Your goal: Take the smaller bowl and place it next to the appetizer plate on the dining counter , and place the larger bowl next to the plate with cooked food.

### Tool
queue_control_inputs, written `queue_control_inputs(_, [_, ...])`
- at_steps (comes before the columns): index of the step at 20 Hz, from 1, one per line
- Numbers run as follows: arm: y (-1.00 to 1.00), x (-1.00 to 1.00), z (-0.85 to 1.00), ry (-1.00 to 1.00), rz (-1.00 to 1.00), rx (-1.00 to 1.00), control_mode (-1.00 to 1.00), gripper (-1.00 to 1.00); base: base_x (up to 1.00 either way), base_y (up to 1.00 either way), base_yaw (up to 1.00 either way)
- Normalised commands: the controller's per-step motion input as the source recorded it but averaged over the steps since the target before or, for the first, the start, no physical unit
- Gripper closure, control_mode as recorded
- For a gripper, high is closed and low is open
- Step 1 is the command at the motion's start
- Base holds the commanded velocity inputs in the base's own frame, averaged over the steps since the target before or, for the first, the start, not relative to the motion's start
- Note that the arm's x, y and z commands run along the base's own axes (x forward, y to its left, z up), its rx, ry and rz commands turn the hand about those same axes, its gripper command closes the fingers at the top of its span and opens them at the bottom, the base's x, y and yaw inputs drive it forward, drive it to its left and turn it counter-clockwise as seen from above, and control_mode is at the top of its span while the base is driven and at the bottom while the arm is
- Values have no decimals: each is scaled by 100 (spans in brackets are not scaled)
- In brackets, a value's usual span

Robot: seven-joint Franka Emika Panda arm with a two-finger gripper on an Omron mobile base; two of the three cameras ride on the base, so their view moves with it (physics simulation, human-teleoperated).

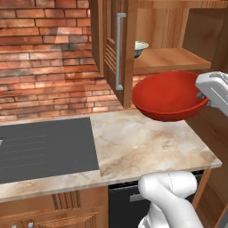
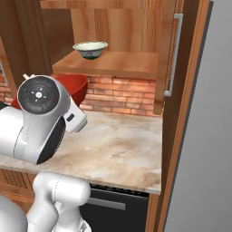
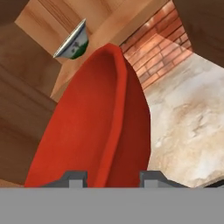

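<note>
The larger bowl (image 1: 168, 95), wide and glossy red, hangs tilted in the air above the marbled countertop, just in front of the open wall cabinet. My gripper (image 3: 111, 177) is shut on its rim, which runs up between the two fingertips in the hand view; the bowl (image 3: 94, 131) takes up most of that view. From the left base view the hand (image 1: 204, 95) grips the bowl's right edge. My arm hides most of the bowl (image 2: 76, 88) in the right base view. The smaller bowl (image 1: 140, 48) (image 2: 90, 49) (image 3: 72, 41), pale with a green tint, stands on the cabinet shelf. Both plates and the dining counter are out of view.
The cabinet's left door (image 1: 116, 49) stands open with a long metal handle, and the right door (image 2: 174, 54) is open too. A dark sink (image 1: 44, 149) lies left on the marbled countertop (image 1: 142, 142). A brick wall (image 1: 44, 58) is behind it. A tall grey panel (image 2: 208, 136) is at right.
</note>
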Motion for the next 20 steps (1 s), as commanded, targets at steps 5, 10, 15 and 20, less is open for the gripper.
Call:
queue_control_inputs(5, [0,0,-1,0,4,0,100,100,-2,0,3])
queue_control_inputs(10, [0,0,0,0,0,0,100,100,-50,6,10])
queue_control_inputs(15, [0,0,0,0,0,0,100,100,-83,14,12])
queue_control_inputs(20, [0,0,0,0,0,0,100,100,-62,31,17])
